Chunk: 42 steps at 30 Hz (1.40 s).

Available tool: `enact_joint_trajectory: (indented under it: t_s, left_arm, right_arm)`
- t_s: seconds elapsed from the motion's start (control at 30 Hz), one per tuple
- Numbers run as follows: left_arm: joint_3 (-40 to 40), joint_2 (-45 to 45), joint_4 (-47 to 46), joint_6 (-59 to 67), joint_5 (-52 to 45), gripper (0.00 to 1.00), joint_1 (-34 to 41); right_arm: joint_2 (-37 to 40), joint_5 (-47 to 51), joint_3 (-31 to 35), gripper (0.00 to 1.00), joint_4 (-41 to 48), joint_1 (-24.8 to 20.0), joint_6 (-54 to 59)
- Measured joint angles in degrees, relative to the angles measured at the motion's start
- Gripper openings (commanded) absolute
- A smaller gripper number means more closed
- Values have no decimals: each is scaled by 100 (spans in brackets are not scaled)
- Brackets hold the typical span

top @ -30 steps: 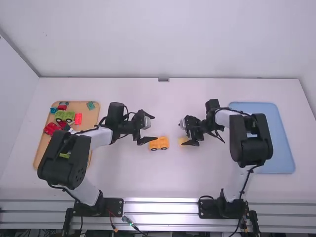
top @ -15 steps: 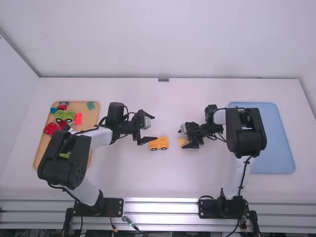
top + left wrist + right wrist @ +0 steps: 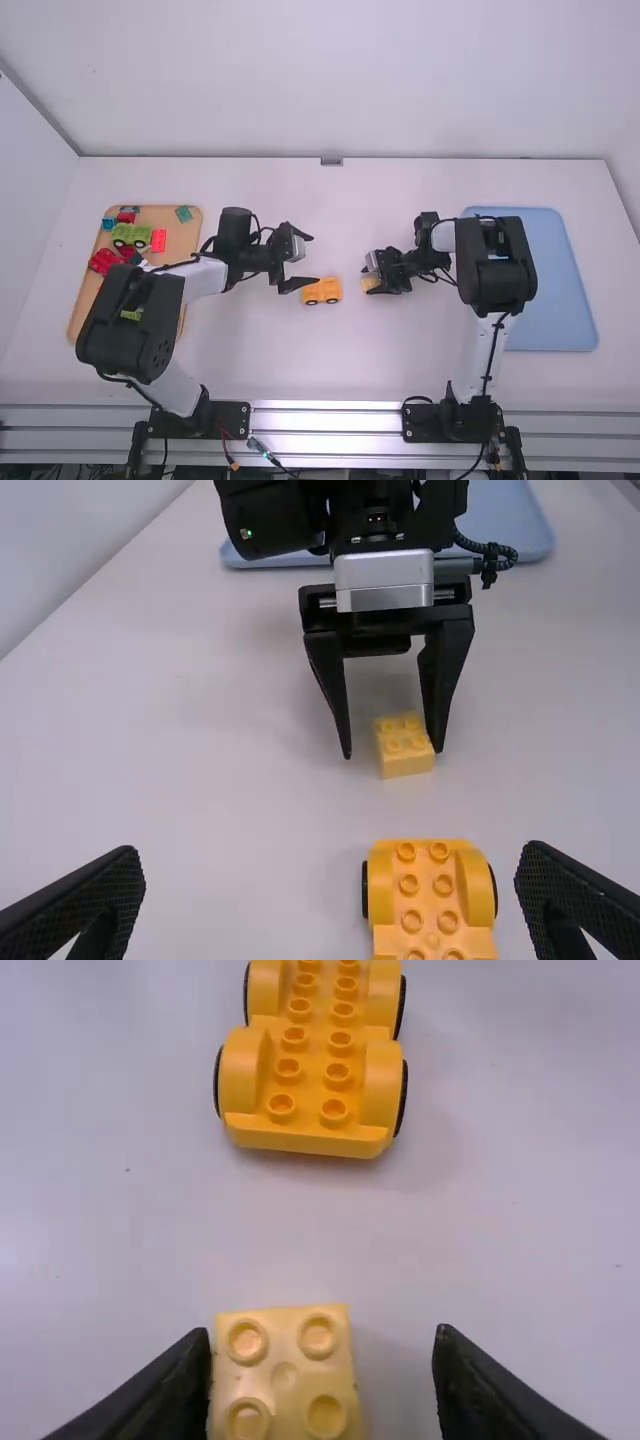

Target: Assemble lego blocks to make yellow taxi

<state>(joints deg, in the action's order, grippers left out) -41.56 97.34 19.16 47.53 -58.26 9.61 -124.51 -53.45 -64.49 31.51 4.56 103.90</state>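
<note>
The small pale-yellow block (image 3: 285, 1375) sits on the table (image 3: 330, 365) in the gap between the fingers of the right pincer (image 3: 322, 1338), off centre, close beside the finger on the side of the arms' bases. Whether that finger touches it I cannot tell. The pincer is spread, with plain room past the block's other side, so it isn't gripping yet. With two studs each way, the block shows no clear long axis. The right arm is the nearer one and looks best placed to take it; a slight shift toward the bases before closing would probably avoid dragging it.

Farther along, to the block's left, lies the orange-yellow car base (image 3: 315, 1070), wheels down, its long axis running left to right. The left pincer (image 3: 330, 853) stands beside it, spread wide with nothing gripped.
</note>
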Motion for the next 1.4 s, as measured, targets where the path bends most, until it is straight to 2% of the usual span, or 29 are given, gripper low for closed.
enact_joint_trajectory:
  t_s: [0.33, 0.7, 1.03, 1.4]
  left_arm:
    - [0, 0, 0, 2, 0, 99, 0]
    - [0, 0, 0, 0, 0, 99, 0]
    - [0, 0, -9, 0, 0, 99, 0]
    - [44, 0, -258, 4, 0, 99, 0]
  right_arm:
    - [0, 0, 39, 44, 48, -286, -173]
    - [0, -48, 223, 43, -125, -282, -105]
    - [2, -111, 236, 27, -149, -243, -42]
    - [0, -468, 208, 25, 92, -254, -286]
